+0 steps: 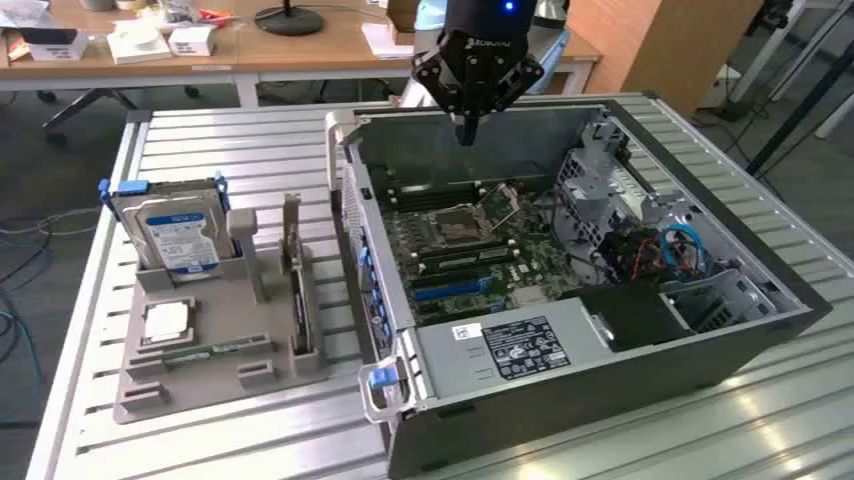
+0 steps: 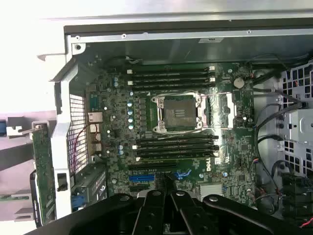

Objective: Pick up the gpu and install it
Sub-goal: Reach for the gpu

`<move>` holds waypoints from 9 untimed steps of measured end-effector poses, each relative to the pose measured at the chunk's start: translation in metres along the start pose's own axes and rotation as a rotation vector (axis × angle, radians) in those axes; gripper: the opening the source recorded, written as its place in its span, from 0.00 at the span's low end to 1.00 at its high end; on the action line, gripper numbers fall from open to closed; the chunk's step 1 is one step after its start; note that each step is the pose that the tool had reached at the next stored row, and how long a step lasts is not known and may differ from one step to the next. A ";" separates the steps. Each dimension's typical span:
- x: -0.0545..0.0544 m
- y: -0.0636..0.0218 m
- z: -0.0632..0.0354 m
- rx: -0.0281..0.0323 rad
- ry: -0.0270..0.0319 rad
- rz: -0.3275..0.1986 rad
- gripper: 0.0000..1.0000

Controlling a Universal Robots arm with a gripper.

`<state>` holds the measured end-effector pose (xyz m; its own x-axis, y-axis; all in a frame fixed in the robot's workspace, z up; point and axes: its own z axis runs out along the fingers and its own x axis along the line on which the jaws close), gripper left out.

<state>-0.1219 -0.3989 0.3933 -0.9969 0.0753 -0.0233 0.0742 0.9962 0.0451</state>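
I am hovering my claw (image 1: 467, 135), pressed together on nothing, above the open computer case (image 1: 641, 365). The gpu (image 1: 296, 290) is standing upright in the gray rack (image 1: 200, 378), at the case's nine o'clock in the exterior view.

The gpu (image 1: 299, 300) stood on edge in a grey holder (image 1: 200, 385); seemingly a thin dark card, pale bracket at one end; well apart from the gripper (image 1: 467, 138), toward the exterior view's left.

White "DELL" lettering stands on the green motherboard (image 2: 222, 161), at five o'clock from its silver processor socket (image 2: 176, 113). Pale "ROBOTIQ" marks the body of the black gripper (image 1: 467, 135). Print on the black power-supply label (image 1: 534, 347) is illegible.
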 end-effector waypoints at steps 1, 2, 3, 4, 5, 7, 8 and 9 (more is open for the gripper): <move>0.000 0.0000 0.0000 0.0000 0.0000 0.000 0.10; 0.000 0.0000 0.0000 -0.0001 0.0000 0.000 0.10; 0.000 0.0000 0.0000 0.0000 0.0000 0.000 0.10; 0.000 0.0000 0.0000 0.0000 0.0000 0.000 0.10; 0.000 0.0000 0.0000 0.0000 0.0000 0.000 0.10; 0.000 0.0000 0.0001 -0.0001 -0.0001 0.000 0.10; 0.001 0.0000 0.0000 -0.0001 0.0000 0.000 0.10; 0.001 0.0000 0.0000 0.0000 0.0000 0.000 0.10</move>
<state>-0.1224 -0.3989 0.3933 -0.9969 0.0753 -0.0233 0.0742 0.9962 0.0451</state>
